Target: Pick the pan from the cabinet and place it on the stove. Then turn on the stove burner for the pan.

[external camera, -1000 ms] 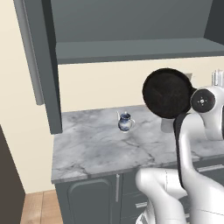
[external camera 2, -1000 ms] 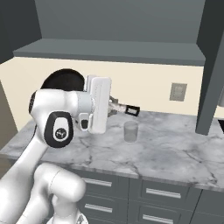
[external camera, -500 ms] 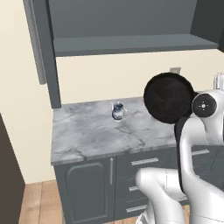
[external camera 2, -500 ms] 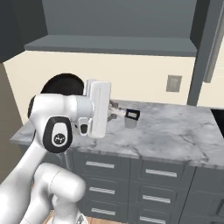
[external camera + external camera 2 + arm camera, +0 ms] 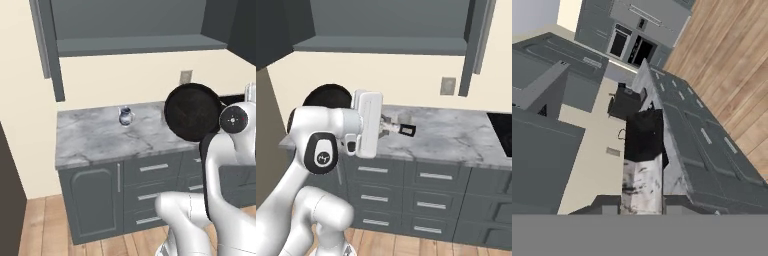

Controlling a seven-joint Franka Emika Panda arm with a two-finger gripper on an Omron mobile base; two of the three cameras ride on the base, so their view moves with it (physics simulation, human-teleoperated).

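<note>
The pan [image 5: 192, 112], dark and round, hangs on edge in the air in front of the counter, its flat face towards the left base view. In the right base view the pan [image 5: 328, 95] shows behind my arm, and its long handle runs through my gripper [image 5: 388, 126], which is shut on it. The hand view shows the handle [image 5: 643, 165] rising between the fingertips of the gripper [image 5: 643, 202]. Above the counter the cabinet [image 5: 135, 45] [image 5: 381, 45] stands open, its shelf bare. A black corner of the stove [image 5: 502, 132] shows at the right edge.
A small blue-and-white jug [image 5: 126, 116] stands on the marble counter [image 5: 95, 140] near the wall. The open cabinet door [image 5: 476, 40] hangs over the counter's right part. Grey drawers [image 5: 431, 175] sit below. A tall dark unit [image 5: 7, 200] borders the left, above wooden floor.
The whole picture has shifted, so the base has driven: the counter and jug slid left in the left base view and the stove came into the right base view. The pan stays gripped.
</note>
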